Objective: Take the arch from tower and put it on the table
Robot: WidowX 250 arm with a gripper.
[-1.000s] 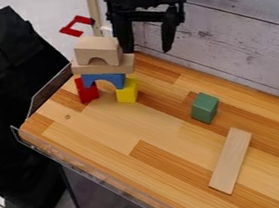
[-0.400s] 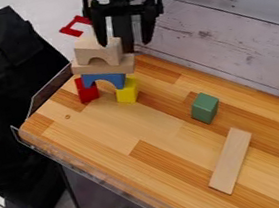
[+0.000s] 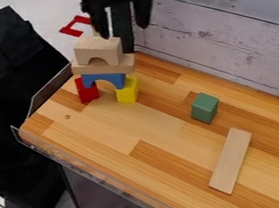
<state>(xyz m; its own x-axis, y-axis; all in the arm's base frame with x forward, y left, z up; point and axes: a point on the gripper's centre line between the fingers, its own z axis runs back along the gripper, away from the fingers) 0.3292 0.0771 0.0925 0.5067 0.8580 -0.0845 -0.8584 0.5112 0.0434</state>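
Your pale arch (image 3: 96, 46) tops the tower (image 3: 103, 76), far left on the desk (image 3: 105, 127). It's likely light, stiff wood; pinch it gently across its solid upper part. Your tool (image 3: 124, 31), fingers wide apart, hangs near its top, slightly right.

- Smooth, matt bare wood: arch (image 3: 94, 45), slab beneath it (image 3: 107, 68), flat plank (image 3: 231, 161)
- Smooth, painted-looking finish: blue bridge (image 3: 104, 76), red block (image 3: 86, 91), yellow block (image 3: 127, 92), green block (image 3: 205, 108)
- Smooth wood with a faint sheen: counter (image 3: 109, 126)
- Clear, glossy, plastic-looking edging (image 3: 86, 170)
- Rough-looking, grained, matt boards: wall (image 3: 238, 32)
- Soft, creased, matt black cloth (image 3: 11, 88)
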